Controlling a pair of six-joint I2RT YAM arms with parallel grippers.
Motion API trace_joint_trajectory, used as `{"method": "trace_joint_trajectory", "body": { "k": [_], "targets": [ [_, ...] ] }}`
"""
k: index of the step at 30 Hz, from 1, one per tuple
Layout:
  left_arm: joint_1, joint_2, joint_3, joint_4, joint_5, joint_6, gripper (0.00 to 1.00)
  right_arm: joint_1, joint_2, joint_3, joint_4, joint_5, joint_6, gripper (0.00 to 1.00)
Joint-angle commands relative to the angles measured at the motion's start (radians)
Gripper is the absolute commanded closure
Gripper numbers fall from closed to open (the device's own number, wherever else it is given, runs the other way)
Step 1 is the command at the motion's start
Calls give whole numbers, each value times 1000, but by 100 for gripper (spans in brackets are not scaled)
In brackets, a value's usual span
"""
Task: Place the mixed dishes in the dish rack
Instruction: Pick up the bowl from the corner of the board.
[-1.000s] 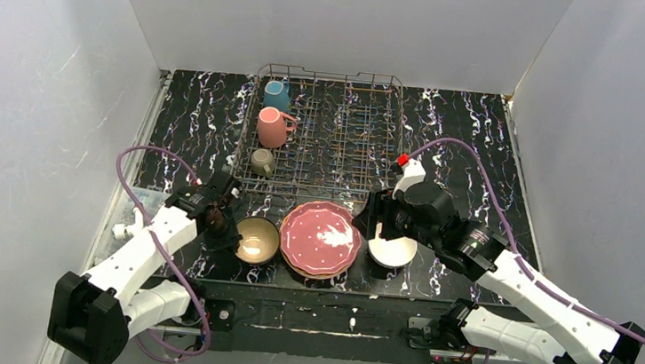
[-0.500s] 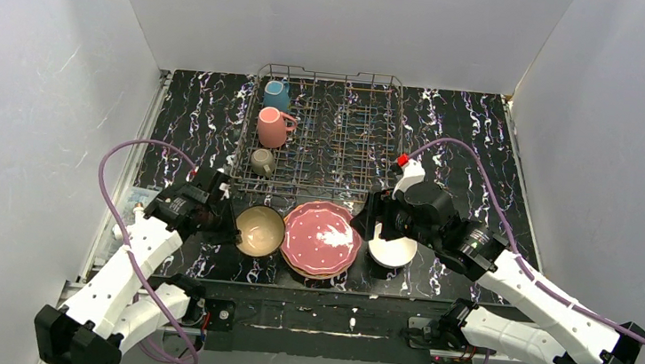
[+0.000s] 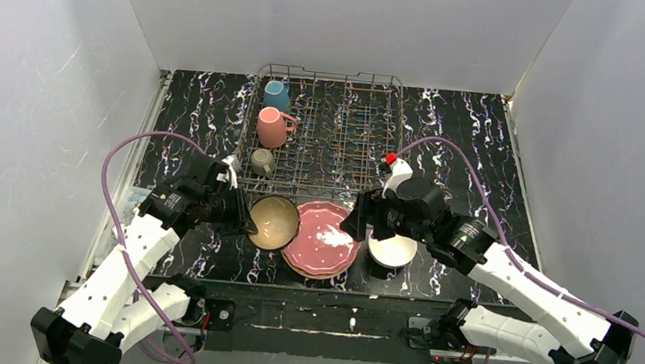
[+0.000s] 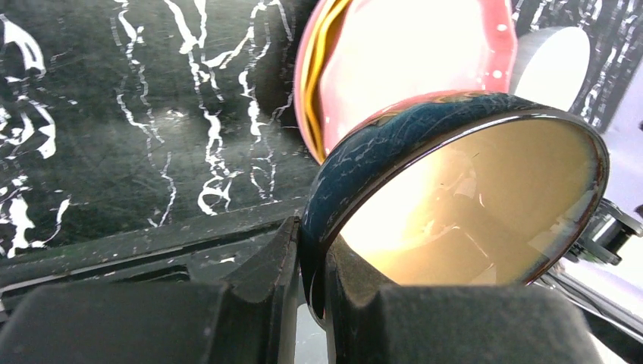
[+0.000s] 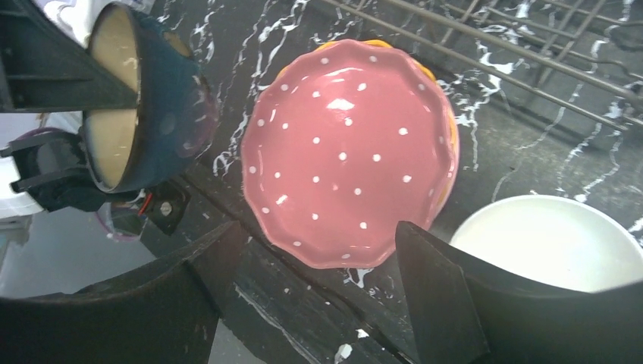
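Lifted since the earlier frame, the bowl hangs tilted, rim pinched in the left jaws, rack just beyond; right jaws spread above the pink plate.

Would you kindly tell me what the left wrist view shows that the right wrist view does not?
Only the left wrist view shows the left jaws shut on the rim of the dark-blue bowl, one inside, one outside. Only the right wrist view shows the dish rack wires and the right jaws standing open and empty. Both show that bowl tipped on its side, the pink plate on an orange plate, and the white bowl.
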Motion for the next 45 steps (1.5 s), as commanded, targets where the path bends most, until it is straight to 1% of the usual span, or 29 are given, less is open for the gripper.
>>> {"method": "trace_joint_trajectory", "body": {
  "k": [1, 6, 11, 19, 20, 27, 30, 33, 38, 45],
  "targets": [
    [-3, -6, 50, 99, 150, 5, 100, 4, 4, 34, 131, -108, 25, 15],
    [-3, 3, 57, 136, 199, 4, 100, 4, 3, 6, 268, -194, 74, 11],
    [-3, 6, 47, 189, 257, -14, 100, 4, 1, -41, 401, -252, 139, 2],
    [-3, 3, 44, 232, 300, -22, 100, 4, 20, -69, 516, -269, 202, 2],
    [-3, 4, 45, 235, 303, -24, 100, 4, 25, -69, 523, -266, 217, 0],
    [-3, 5, 60, 251, 318, -27, 100, 4, 85, -61, 564, -272, 301, 0],
    [-3, 1, 82, 254, 327, -28, 100, 4, 125, -59, 596, -280, 365, 0],
    [-4, -1, 89, 271, 346, -40, 100, 5, 179, -99, 738, -346, 460, 0],
    [-3, 0, 105, 287, 362, -51, 100, 21, 215, -113, 817, -350, 517, 0],
    [-3, 11, 119, 306, 377, -58, 100, 34, 248, -115, 856, -346, 557, 0]
  ]
}}
